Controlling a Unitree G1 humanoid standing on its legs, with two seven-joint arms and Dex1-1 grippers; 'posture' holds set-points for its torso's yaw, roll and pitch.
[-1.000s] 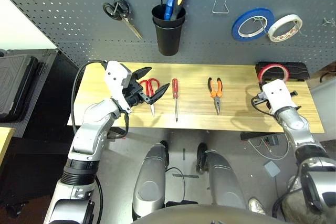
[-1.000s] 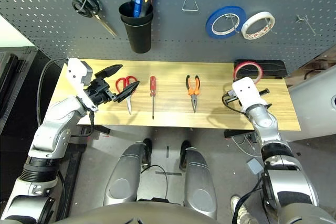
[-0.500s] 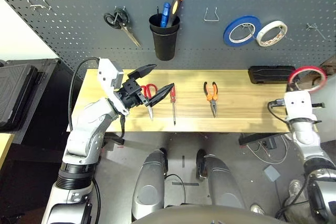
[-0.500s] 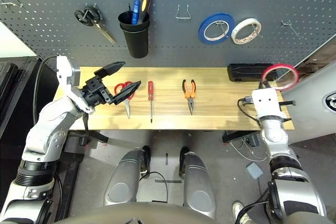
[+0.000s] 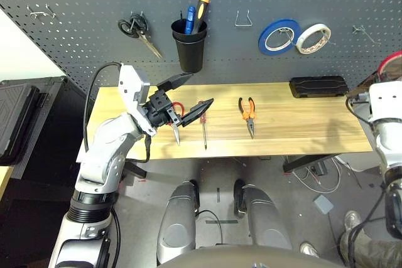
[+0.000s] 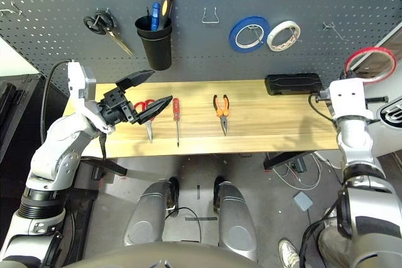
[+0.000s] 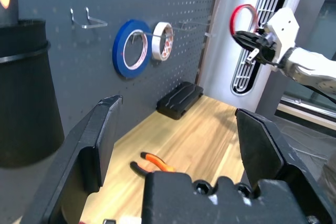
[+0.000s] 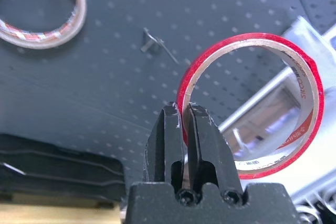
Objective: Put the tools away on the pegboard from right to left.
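My right gripper [image 8: 184, 111] is shut on the thin red tape ring [image 8: 247, 38] and holds it upright in the air off the table's right end [image 6: 369, 50], close to a bare hook [image 8: 157, 45] on the pegboard [image 5: 75, 36]. The pliers [image 5: 249, 108], the red-handled screwdriver [image 5: 201, 110] and the red-handled scissors [image 6: 149, 131] lie in a row on the wooden table [image 5: 301, 123]. My left gripper [image 5: 200, 88] hovers wide open above the scissors and partly hides their handles.
On the pegboard hang black-handled scissors [image 5: 135, 29], a black cup [image 5: 188, 45] with two tools, an empty wire hook [image 5: 244, 20], a blue tape roll [image 7: 116, 51] and a white one [image 7: 156, 43]. A black case [image 5: 317, 86] lies at the table's back right.
My right gripper has lifted the red tape ring off the black case and carried it up and to the right, toward the pegboard. The left arm has stayed over the scissors.
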